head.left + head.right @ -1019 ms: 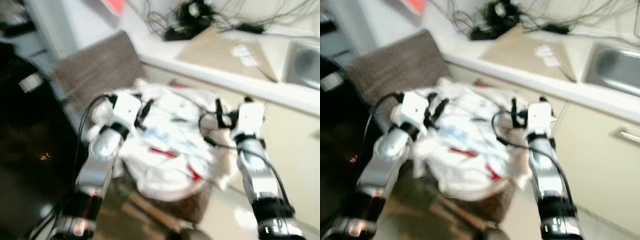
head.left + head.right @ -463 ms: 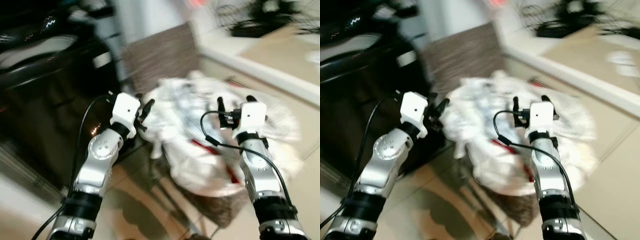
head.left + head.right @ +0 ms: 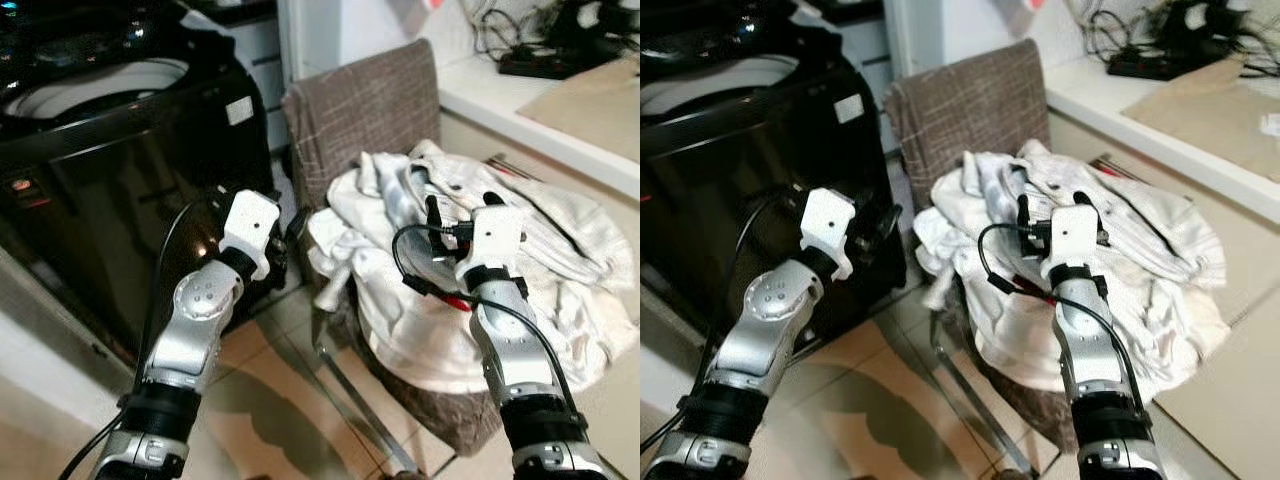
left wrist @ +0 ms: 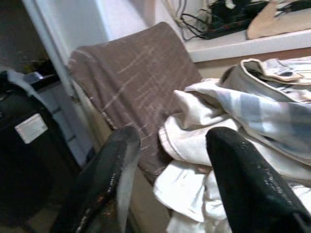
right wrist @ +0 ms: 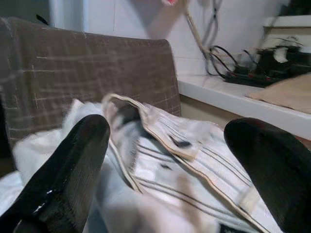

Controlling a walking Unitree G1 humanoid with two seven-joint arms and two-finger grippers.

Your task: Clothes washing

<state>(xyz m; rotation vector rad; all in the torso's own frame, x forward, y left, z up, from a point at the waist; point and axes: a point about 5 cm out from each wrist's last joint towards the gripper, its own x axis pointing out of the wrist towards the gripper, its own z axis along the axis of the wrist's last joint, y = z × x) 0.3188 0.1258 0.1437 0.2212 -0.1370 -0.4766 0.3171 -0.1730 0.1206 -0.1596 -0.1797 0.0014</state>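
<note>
A heap of pale clothes (image 3: 470,270) lies piled on the seat of a chair (image 3: 365,105) straight ahead of me, its brown checked back rising on the far side of the heap. The clothes are mostly white and cream, with a striped shirt on top and a bit of red showing low in the pile; some of the cloth spills over the near edge of the seat.

My right gripper (image 3: 462,207) hangs over the middle of the heap, just above the striped shirt, its jaws spread wide with nothing between them. My left gripper (image 3: 290,228) is at the left edge of the heap, beside the hanging white cloth, in front of the chair back; its jaws are also apart and hold nothing.

To the left stands a black washing machine (image 3: 110,150) with a glossy front and a white label on its side; its top opening shows pale at the far left. On the right, behind the chair, runs a white worktop (image 3: 520,110) carrying a tan board (image 3: 590,100) and a tangle of black cables (image 3: 530,40) at its far end. The floor (image 3: 270,400) beneath is beige tile.
</note>
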